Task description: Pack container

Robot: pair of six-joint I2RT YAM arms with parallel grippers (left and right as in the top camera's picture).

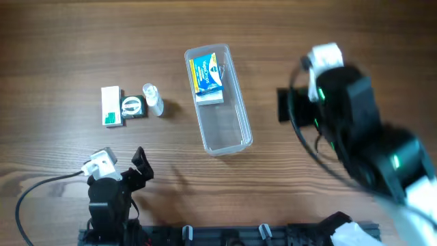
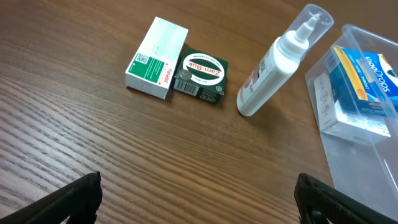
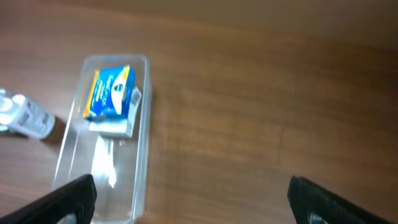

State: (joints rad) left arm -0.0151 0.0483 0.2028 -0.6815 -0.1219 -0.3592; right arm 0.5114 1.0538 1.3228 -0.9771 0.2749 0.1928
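Observation:
The clear plastic container (image 1: 232,126) lies mid-table and holds a blue and yellow box (image 1: 207,75) on a white box at its far end. It also shows in the left wrist view (image 2: 364,168) and the right wrist view (image 3: 140,155). Left of it lie a white spray bottle (image 1: 153,100), a green Zam-Buk tin box (image 1: 132,106) and a white and green box (image 1: 110,106). My left gripper (image 1: 140,165) is open and empty near the front left edge. My right gripper (image 1: 285,104) is open and empty, right of the container.
The wood-grain table (image 1: 61,55) carries everything. A black cable (image 1: 41,188) loops at the front left. The right arm's bulk (image 1: 369,143) covers the table's right side. A black rail (image 1: 225,236) runs along the front edge.

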